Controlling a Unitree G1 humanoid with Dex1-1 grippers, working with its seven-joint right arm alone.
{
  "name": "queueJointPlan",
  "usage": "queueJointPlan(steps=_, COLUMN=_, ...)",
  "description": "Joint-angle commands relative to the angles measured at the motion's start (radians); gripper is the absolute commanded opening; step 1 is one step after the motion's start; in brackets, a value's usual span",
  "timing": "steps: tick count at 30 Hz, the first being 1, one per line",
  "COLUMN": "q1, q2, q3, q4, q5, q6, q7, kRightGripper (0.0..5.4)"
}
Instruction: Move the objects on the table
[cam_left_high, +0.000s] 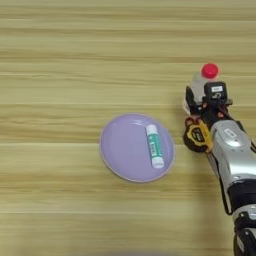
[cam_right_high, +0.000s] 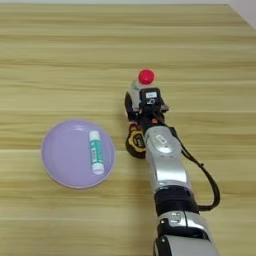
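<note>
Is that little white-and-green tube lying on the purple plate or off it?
On it. The white-and-green tube lies flat on the round purple plate, toward its right side.

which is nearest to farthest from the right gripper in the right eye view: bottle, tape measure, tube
From the right gripper:
1. Bottle, right at it, just beyond.
2. Tape measure, close behind, beside the forearm.
3. Tube, farthest, left on the purple plate.

A round lilac plate (cam_left_high: 120, 150) lies flat near the middle of the scene, its shallow rim raised slightly all around.
</note>
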Motion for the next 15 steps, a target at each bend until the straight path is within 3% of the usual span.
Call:
queueJointPlan(steps=1, q1=-0.117, q2=-0.063, q3=-0.037, q4=-0.021, q5=0.000, q6=-0.036, q7=-0.052, kRightGripper=3.14)
queueJointPlan(steps=15, q1=-0.129, q2=-0.160, q3=-0.086, q4=0.085, q5=-0.032, q6=-0.017, q7=-0.167, kRightGripper=3.14)
